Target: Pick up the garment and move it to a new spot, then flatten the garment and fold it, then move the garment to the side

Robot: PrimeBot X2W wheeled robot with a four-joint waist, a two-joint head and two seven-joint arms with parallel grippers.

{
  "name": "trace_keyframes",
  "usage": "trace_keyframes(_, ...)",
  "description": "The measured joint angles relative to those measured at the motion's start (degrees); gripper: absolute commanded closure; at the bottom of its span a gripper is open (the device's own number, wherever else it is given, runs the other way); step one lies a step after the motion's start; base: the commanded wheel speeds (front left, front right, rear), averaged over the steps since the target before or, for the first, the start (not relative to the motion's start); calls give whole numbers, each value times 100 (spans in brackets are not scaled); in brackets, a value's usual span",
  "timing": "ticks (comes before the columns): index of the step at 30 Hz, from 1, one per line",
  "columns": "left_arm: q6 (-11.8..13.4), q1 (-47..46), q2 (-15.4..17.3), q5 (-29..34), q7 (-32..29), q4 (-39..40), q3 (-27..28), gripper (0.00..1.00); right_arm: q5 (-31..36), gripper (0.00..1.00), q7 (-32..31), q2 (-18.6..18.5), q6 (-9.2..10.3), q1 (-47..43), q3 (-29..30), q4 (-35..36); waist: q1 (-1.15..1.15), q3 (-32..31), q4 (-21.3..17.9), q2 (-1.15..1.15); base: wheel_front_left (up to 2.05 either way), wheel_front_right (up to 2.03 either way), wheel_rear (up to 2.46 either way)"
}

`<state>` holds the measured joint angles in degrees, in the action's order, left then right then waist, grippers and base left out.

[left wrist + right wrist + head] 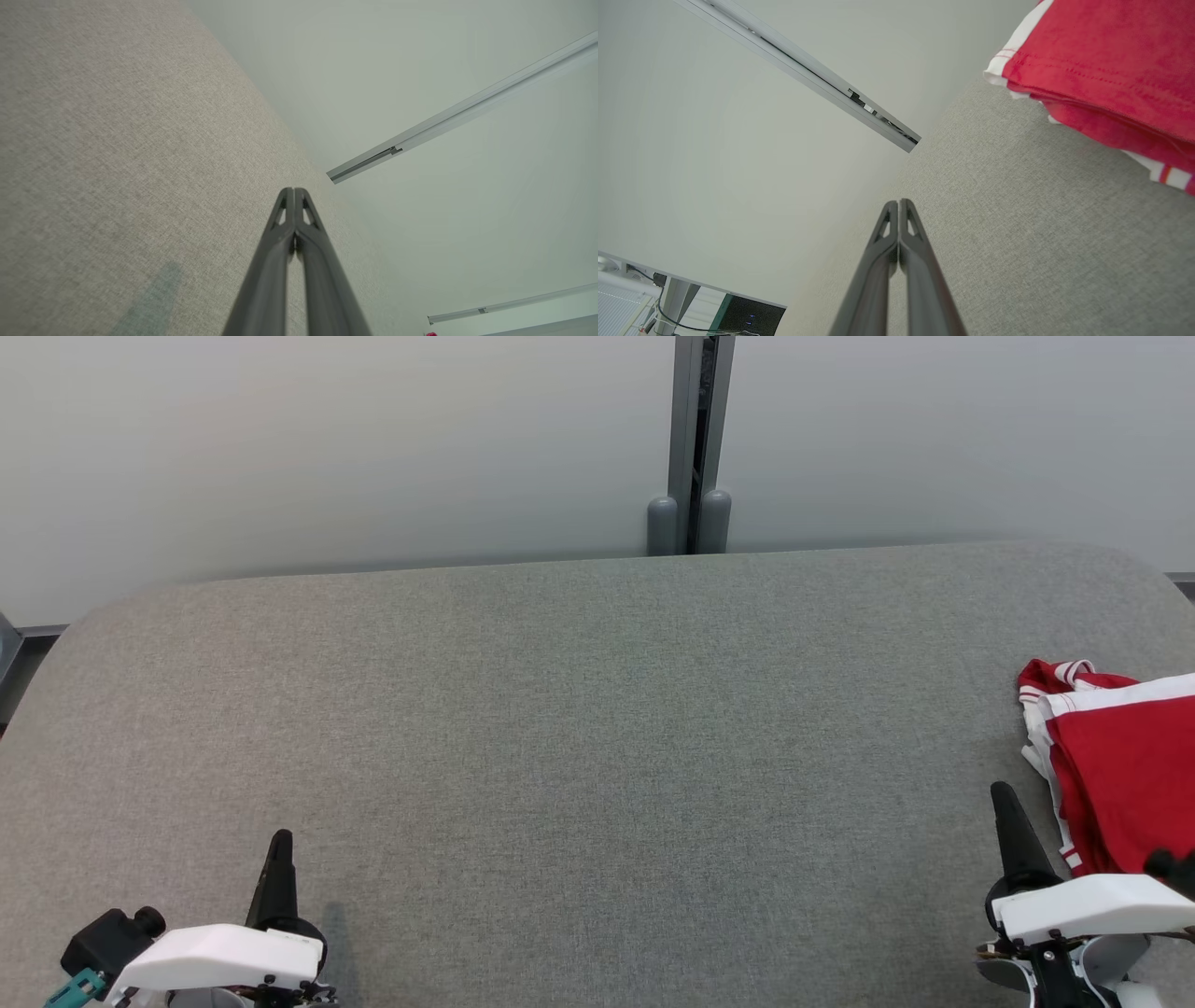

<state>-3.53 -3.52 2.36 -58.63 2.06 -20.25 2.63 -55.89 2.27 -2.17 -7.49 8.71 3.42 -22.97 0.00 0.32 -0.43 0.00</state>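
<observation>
The red, white-trimmed garment (1125,761) lies in stacked layers with its edges roughly lined up, running past the right edge of the head view. My right hand (1002,791) sits just beside its near-left corner without touching it, fingers pressed together and holding nothing. My left hand (280,837) is well apart from the garment, far off to its left, fingers likewise together and holding nothing. The grey desk (597,709) stretches between them.

This fits two stages. The garment may be bunched at the side, waiting to be lifted to a new spot. Or it may be folded and set at the side, as the task's last step wants. The layered edges lean me toward the second, but I cannot settle it.

Either way, the care is the same, I judge. My right hand is close enough to catch the lowest trim, so it should travel high and away from the garment, not drag past its layers.
</observation>
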Motion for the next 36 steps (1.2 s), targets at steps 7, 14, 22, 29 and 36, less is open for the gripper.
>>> trace_keyframes(7,-47,-44,3,-450,-104,85,43,100,-476,100,-123,-7,0,-33,36,119,0,-1,4,0,0,0,0)
trace_keyframes(14,-97,-55,7,-859,-205,152,92,100,-910,100,-227,-10,0,-58,80,218,0,-3,9,0,0,0,0)
trace_keyframes(22,-147,-75,12,-1280,-326,235,138,100,-1370,100,-334,-14,0,-103,122,341,0,-5,13,0,0,0,0)
trace_keyframes(29,-196,-108,16,-1636,-409,297,187,100,-1758,100,-430,-20,0,-110,153,426,0,-6,18,0,0,0,0)
trace_keyframes(36,-222,-137,20,-1972,-506,358,220,100,-2117,100,-513,-24,0,-127,179,525,0,-8,22,0,0,0,0)
